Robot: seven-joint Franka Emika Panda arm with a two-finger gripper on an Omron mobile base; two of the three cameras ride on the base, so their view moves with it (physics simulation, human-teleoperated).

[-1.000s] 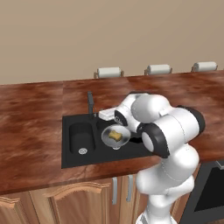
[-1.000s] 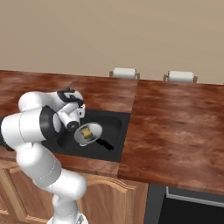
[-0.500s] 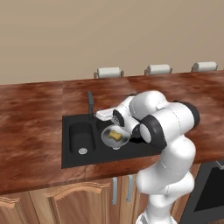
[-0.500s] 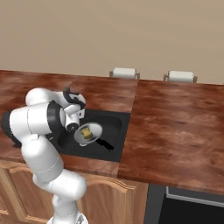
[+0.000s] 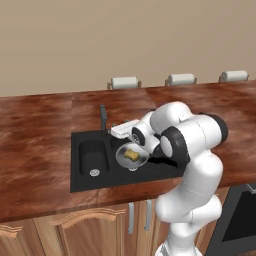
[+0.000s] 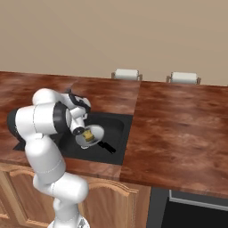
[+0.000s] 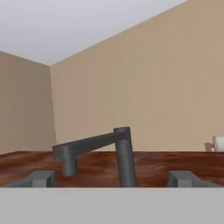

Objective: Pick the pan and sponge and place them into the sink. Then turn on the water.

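centre frame: gripper (image 7: 113, 179), fingers apart, faces the faucet (image 7: 124, 156); a stiff lever, probably best pushed far from its upright post.

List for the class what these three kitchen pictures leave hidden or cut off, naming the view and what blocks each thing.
- The sink: in the left base view the arm covers its right end.
- The pan handle: out of frame in the hand view; it shows in the right base view.
- The gripper: cut off low in the hand view; its fingers stand wide apart.
- The faucet base: below the hand view's edge.
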